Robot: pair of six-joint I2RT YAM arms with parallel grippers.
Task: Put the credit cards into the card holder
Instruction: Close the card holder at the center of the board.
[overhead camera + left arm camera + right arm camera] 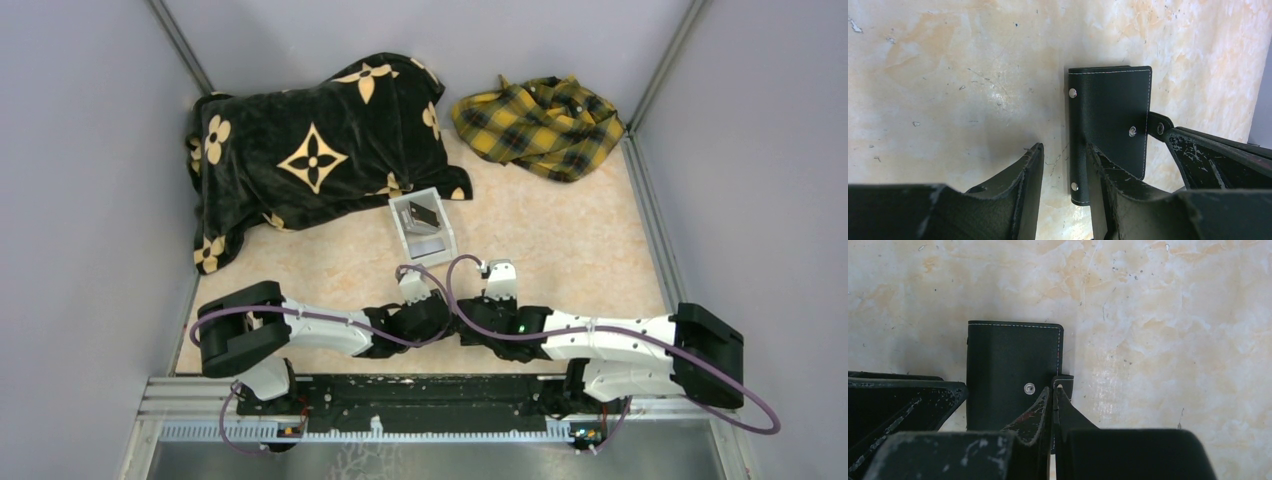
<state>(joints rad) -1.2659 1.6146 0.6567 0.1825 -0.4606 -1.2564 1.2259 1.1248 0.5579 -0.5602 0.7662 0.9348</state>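
a pull on the strap [1064, 381] could drag the closed card holder [1008, 370] rather than open it
our right gripper [1054, 395] is clenched on that strap; our left gripper [1064, 150] hangs half open astride the holder's spine on the table [948, 75], pinning nothing. credit cards [424, 214] lie in the box [399, 222] beyond.

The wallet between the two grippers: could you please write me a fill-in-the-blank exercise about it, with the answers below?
1. The wallet lies ___ on the table.
2. The right gripper is ___ on the wallet's strap.
3. The left gripper is ___, its fingers on either side of the wallet's riveted edge.
Answers: closed; shut; open.
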